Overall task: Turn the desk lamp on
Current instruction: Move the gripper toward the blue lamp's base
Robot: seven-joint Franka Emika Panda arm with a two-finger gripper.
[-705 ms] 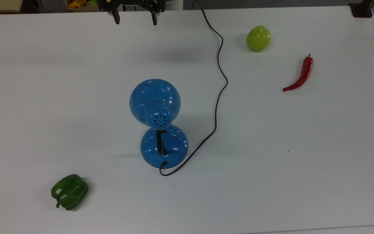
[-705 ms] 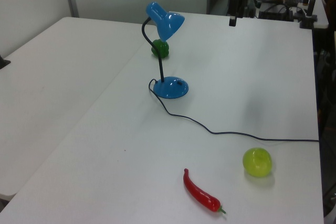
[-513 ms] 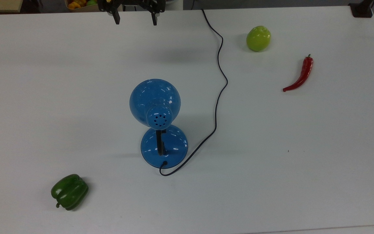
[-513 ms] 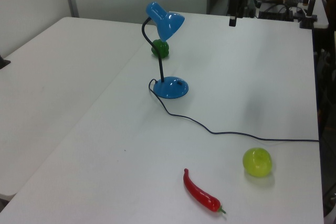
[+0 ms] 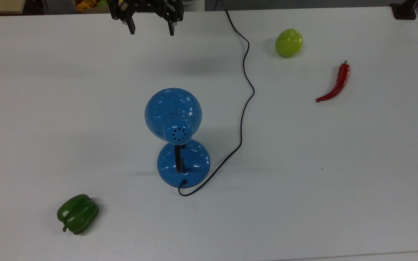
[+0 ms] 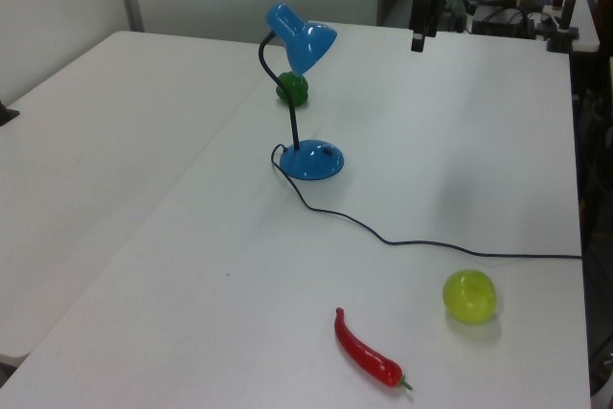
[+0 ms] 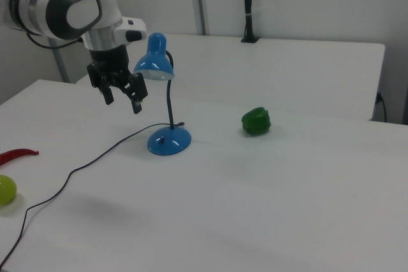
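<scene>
The desk lamp (image 5: pixel 174 119) stands mid-table: a glossy blue dome shade with vent holes, a black neck and a round blue base (image 5: pixel 183 164). It also stands in the left view (image 6: pixel 299 40) and the right view (image 7: pixel 156 58). Its thin black cord (image 5: pixel 244 90) snakes toward the top view's upper edge. My gripper (image 5: pixel 151 30) hangs open and empty above the table at the top view's upper edge, well away from the lamp. In the right view the gripper (image 7: pixel 122 101) is to the left of the shade, above the table.
On the white table (image 5: pixel 357 174) lie a green bell pepper (image 5: pixel 77 214), a lime-green apple (image 5: pixel 289 42) and a red chili (image 5: pixel 335 83). A black post (image 7: pixel 247 4) stands at the far table in the right view.
The gripper has moved slightly down the top view, in over the table, and a little left in the left view. The lamp and the other things have not moved.
</scene>
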